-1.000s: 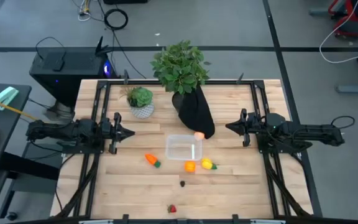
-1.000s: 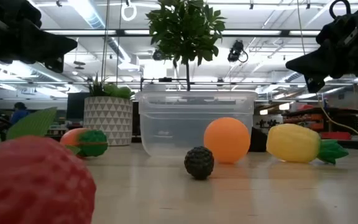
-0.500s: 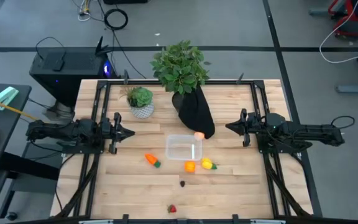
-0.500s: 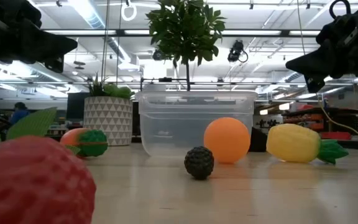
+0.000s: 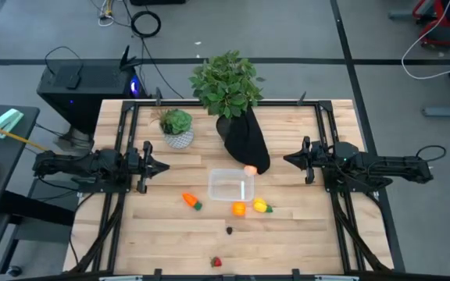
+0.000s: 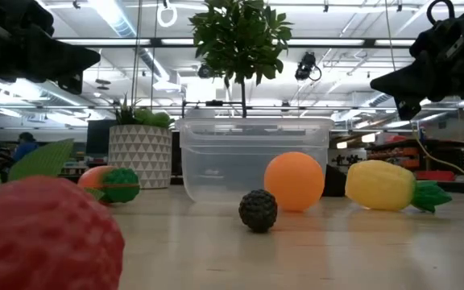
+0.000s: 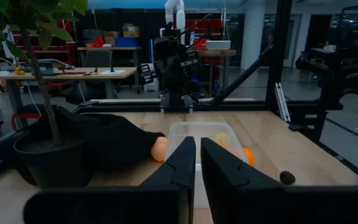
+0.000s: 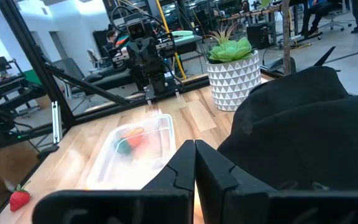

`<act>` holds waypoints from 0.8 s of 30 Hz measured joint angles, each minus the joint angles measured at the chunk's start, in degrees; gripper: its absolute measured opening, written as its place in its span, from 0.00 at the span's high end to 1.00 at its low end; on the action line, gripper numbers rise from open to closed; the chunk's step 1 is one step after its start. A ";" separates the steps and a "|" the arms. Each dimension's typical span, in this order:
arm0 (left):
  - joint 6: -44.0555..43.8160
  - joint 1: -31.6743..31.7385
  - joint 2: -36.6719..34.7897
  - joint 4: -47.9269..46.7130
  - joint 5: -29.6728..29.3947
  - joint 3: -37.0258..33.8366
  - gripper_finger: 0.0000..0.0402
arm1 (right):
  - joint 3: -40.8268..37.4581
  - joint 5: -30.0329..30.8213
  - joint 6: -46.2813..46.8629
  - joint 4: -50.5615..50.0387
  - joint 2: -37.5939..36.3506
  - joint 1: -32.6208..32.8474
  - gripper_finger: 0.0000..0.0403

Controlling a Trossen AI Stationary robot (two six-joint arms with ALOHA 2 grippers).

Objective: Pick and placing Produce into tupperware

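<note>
Operator: Tupperware (image 5: 230,186) sits mid-counter with nothing in it that I can see; carrot (image 5: 191,200), orange (image 5: 239,208), yellow piece (image 5: 261,206) lie just beside it. Peach ball (image 5: 250,168) touches the black cloth (image 5: 248,140).

Inspector: Arms?

Operator: Left gripper (image 5: 161,166) and right gripper (image 5: 288,160) hover at the counter's sides. I read the right jaws as closed, the left nearly so, a sliver showing; neither holds anything.

Inspector: Risks?

Operator: I judge round pieces may roll if nudged. Strawberry (image 5: 216,262) lies near the counter's (image 5: 303,234) front edge; a clumsy approach could knock it off.

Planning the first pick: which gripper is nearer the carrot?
Left. The left gripper sits just up-left of the carrot; the right gripper waits well beyond the tupperware.
</note>
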 joint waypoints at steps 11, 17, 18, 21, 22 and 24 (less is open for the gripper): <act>0.01 0.00 0.02 0.01 0.00 -0.01 0.94 | 0.01 -0.01 0.00 0.01 -0.01 0.00 0.97; 0.00 -0.02 0.02 0.02 0.00 0.00 0.93 | 0.02 -0.01 0.00 -0.01 0.00 -0.01 0.97; 0.02 0.00 0.01 0.00 0.00 0.00 0.92 | 0.00 0.00 0.00 0.00 -0.01 0.00 0.97; 0.00 0.00 0.01 0.01 0.00 0.00 0.91 | 0.00 0.00 0.00 -0.01 -0.01 0.00 0.97; 0.02 0.00 0.00 0.01 0.01 -0.01 0.91 | 0.00 -0.01 0.00 0.00 -0.01 -0.01 0.97; 0.00 0.00 0.01 0.00 0.02 0.00 0.91 | 0.00 0.01 0.00 -0.01 -0.02 0.01 0.97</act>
